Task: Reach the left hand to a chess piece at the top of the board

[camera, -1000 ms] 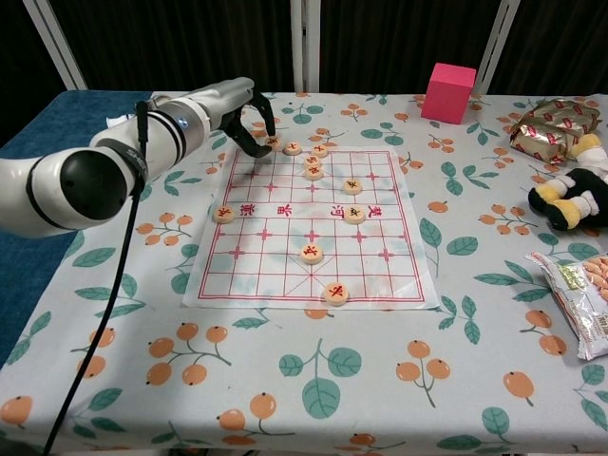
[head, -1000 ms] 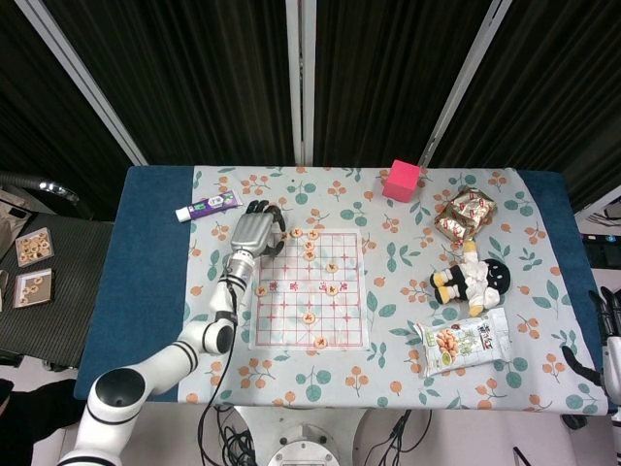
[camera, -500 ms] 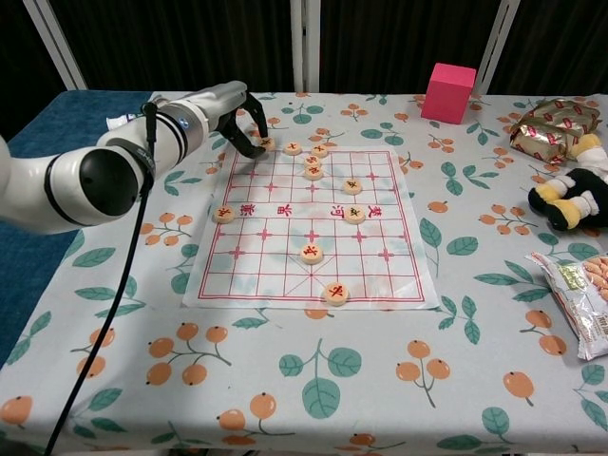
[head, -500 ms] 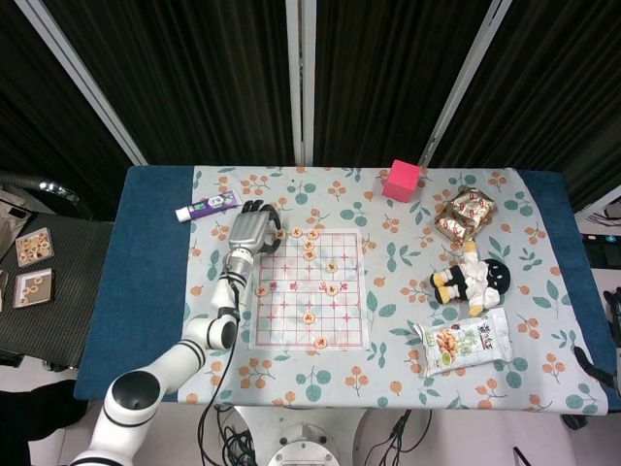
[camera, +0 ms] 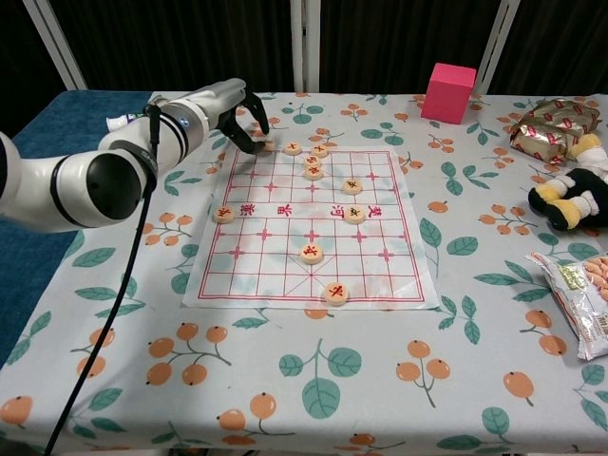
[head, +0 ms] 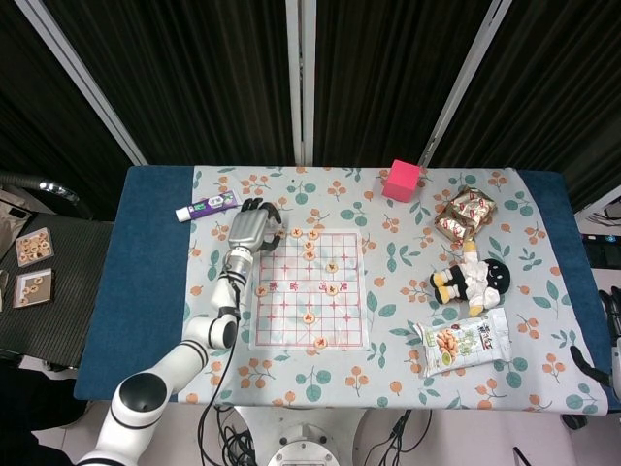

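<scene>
My left robot hand (camera: pixel 242 122) is over the top left corner of the board (camera: pixel 380 275), with the fingers curled downward and a little apart. I cannot tell if they already touch anything, because the head view shows the fingers only from above and the chest view shows them only from the side. The right robot hand is partly seen at the right edge of the head view.

The piece (camera: pixel 293 148) I aim for lies in the top row, just beside my fingers, flat on the board; in the head view it is the piece (head: pixel 297 232) next to my hand (head: pixel 246 231). A second piece (camera: pixel 320 150) lies close to it on the other side, so there is little room.

I judge this piece to be a small wooden disc, light, hard and not fragile. Its top is smooth and it lies low, so a pinch from above could slip. I think the best hold is on the round edge, thumb on one side and a finger on the opposite side. The board looks like a thin sheet on the desk (camera: pixel 285 399), so pushing sideways could drag it.
</scene>
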Robot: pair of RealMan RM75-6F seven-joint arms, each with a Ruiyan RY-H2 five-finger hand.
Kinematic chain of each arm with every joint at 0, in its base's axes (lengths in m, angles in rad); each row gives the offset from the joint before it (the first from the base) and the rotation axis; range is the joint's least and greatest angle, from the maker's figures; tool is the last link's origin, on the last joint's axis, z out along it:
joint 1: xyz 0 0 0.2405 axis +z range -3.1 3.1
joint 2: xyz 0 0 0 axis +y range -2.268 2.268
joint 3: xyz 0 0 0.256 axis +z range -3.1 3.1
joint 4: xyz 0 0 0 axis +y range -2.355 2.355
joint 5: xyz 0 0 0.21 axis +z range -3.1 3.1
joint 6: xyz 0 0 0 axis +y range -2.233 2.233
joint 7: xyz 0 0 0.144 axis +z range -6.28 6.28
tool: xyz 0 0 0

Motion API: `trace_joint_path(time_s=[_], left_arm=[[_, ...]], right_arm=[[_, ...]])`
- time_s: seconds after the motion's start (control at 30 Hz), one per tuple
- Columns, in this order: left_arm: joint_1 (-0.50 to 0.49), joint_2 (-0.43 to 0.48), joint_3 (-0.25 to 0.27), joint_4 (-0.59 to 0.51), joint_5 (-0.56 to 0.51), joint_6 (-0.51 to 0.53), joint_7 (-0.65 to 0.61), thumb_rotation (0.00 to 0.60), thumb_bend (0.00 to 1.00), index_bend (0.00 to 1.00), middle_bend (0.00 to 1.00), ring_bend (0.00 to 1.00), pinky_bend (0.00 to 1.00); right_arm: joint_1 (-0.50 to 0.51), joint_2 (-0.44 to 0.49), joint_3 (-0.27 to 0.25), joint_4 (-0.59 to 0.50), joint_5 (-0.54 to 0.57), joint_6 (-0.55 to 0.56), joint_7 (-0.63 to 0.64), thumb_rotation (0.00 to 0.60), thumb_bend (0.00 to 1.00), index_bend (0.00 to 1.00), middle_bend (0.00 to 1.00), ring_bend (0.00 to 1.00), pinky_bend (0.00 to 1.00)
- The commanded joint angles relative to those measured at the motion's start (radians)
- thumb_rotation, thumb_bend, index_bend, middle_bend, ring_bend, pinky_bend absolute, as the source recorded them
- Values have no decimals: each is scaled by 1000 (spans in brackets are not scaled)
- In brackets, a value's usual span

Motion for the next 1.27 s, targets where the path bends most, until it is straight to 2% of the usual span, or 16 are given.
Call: trace_joint_path(time_s=[0.03, 0.23, 0.37, 0.5, 0.6, 0.67, 0.73, 0.8, 0.9, 1.0, 1.13, 1.27], left_arm=[[3, 0, 4, 2, 10, 6, -14, 600, 356, 272, 194, 46, 32], [18, 15, 7, -15, 28, 38, -37, 600, 356, 253, 194, 46, 33], [56, 73, 27, -108, 77, 146, -68, 600, 355, 231, 193, 46, 34], [169, 215, 81, -353, 154, 315, -48, 600, 345, 205, 189, 46, 43], [304, 394, 143, -667, 195, 436, 42, 600, 329, 201, 186, 46, 48], [414, 552, 208, -933, 211, 510, 145, 600, 315, 190, 186, 46, 47], [487, 655, 264, -1091, 239, 568, 198, 600, 303, 185, 185, 46, 51], [570, 736, 332, -1201, 297, 658, 227, 600, 291, 184, 184, 46, 59], [681, 804, 436, -1241, 418, 798, 234, 600, 284, 184, 180, 46, 60], [788, 826, 513, -1179, 506, 936, 263, 600, 281, 183, 173, 44, 51], [913, 823, 561, -1096, 517, 1048, 236, 600, 278, 172, 149, 14, 40], [995, 812, 578, -1023, 518, 1104, 176, 600, 273, 169, 144, 14, 33]], right_arm=[[0, 0, 0, -2, 1, -2, -3, 600, 168, 0, 0, 0, 0], [1, -1, -1, -8, -2, -1, -10, 600, 169, 0, 0, 0, 0], [4, -3, -1, -11, -4, -3, -16, 600, 169, 0, 0, 0, 0], [9, -5, -4, -16, -16, -3, -27, 600, 169, 0, 0, 0, 0], [15, -7, -9, -24, -33, 0, -44, 600, 169, 0, 0, 0, 0], [21, -9, -14, -32, -48, 1, -58, 600, 167, 0, 0, 0, 0], [24, -10, -20, -38, -60, 1, -68, 600, 165, 0, 0, 0, 0], [27, -11, -28, -45, -72, 0, -78, 600, 163, 0, 0, 0, 0], [34, -13, -40, -48, -89, -10, -87, 600, 157, 0, 0, 0, 0], [44, -17, -58, -38, -110, -30, -95, 600, 152, 0, 0, 0, 0], [48, -29, -72, -23, -136, -26, -109, 600, 150, 0, 0, 0, 0], [48, -41, -78, -14, -139, -25, -149, 600, 151, 0, 0, 0, 0]])
